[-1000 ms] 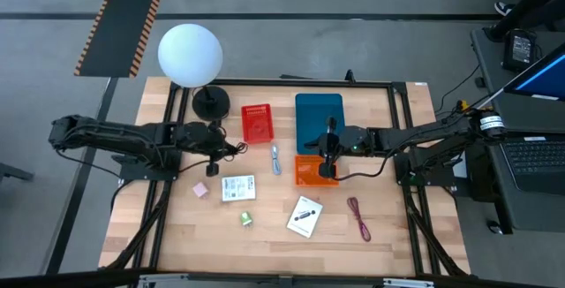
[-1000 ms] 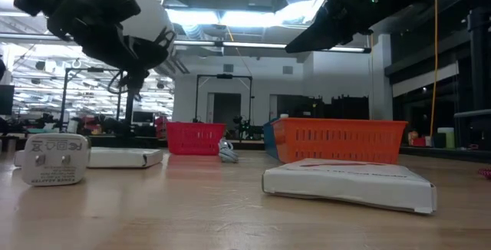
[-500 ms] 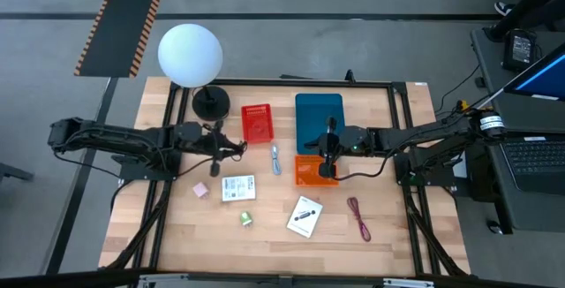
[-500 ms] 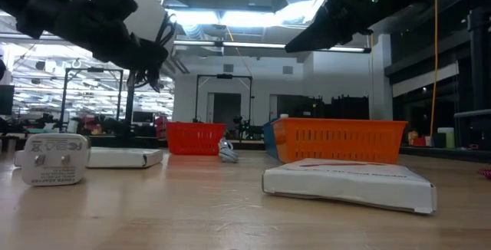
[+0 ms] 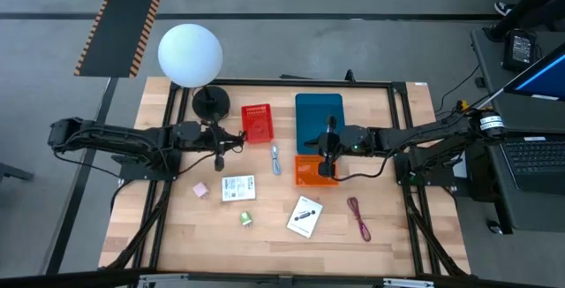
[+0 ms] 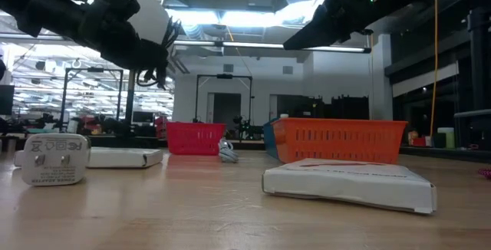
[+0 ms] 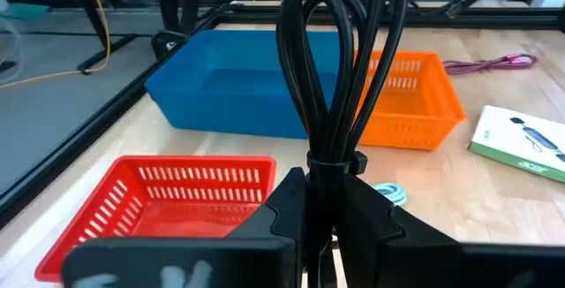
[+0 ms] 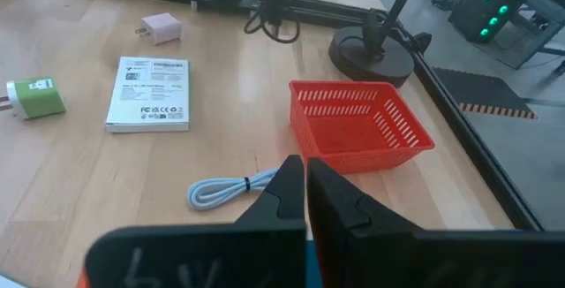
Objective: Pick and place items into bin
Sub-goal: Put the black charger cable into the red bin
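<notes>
Your left gripper (image 5: 220, 149) has its fingers clamped on the black cable (image 7: 340, 67), a bundled loop cinched by a tie just above the fingertips. In the left wrist view the loop stands straight out past the fingers, so its long axis runs along the gripper's own line; in the high view the bundle hangs at the gripper tip and points toward the table's right. It is held in the air, clear of the table (image 5: 274, 226), as the low view shows.

The relation that matters for you is cable to bin. The red basket (image 5: 257, 122) lies just to the right of the left gripper and a little farther back, the nearest bin by a clear margin. The blue bin (image 5: 318, 116) and the orange basket (image 5: 309, 173) sit farther right, beside the other arm. Judging from this, a short carry rightward and slightly back puts the loop over the red basket's opening; the dangling loop could catch the near rim if carried low.

Your right gripper (image 5: 328, 153) hovers over the meeting of the blue bin and the orange basket, fingers pressed together and holding nothing.
</notes>
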Robot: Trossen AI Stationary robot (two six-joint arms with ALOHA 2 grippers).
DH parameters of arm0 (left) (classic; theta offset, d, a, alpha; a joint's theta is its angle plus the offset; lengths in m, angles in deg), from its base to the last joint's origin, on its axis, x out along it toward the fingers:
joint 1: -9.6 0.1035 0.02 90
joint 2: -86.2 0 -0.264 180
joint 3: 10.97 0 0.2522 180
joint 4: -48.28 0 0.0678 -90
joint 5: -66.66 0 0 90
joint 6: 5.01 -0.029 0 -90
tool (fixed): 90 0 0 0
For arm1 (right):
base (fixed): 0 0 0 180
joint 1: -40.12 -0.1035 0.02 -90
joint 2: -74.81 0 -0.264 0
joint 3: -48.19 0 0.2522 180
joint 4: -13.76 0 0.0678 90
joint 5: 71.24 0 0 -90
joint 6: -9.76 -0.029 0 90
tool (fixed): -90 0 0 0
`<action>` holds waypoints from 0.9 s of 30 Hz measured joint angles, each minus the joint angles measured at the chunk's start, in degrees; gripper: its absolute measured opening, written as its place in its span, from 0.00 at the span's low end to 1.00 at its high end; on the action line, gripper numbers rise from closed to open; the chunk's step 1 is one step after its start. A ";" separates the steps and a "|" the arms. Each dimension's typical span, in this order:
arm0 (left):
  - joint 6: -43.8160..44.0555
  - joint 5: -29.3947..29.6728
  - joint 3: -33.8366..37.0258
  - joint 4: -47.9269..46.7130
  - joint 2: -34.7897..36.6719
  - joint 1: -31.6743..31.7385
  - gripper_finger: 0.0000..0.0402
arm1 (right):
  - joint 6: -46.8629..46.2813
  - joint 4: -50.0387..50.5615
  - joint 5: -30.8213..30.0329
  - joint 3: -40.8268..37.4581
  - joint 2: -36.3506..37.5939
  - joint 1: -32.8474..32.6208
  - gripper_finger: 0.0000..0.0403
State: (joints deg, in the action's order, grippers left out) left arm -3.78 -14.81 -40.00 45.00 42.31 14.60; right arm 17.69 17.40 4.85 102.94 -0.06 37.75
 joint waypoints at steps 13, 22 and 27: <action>4.35 10.93 -13.35 -9.46 -11.21 0.07 0.09 | -1.56 -1.15 -0.02 0.00 -0.02 0.00 0.00; 10.76 13.35 -28.85 -25.70 -21.60 3.20 0.10 | -1.42 -3.44 -0.06 0.00 -0.02 0.82 0.00; 18.71 12.39 -32.38 -32.83 -25.94 6.50 0.09 | -1.43 -3.44 -0.15 0.00 -0.02 1.96 0.00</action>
State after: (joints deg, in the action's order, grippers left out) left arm 14.94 -2.42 -72.38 12.17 16.38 21.10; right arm 16.26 13.96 4.69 102.94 -0.08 39.71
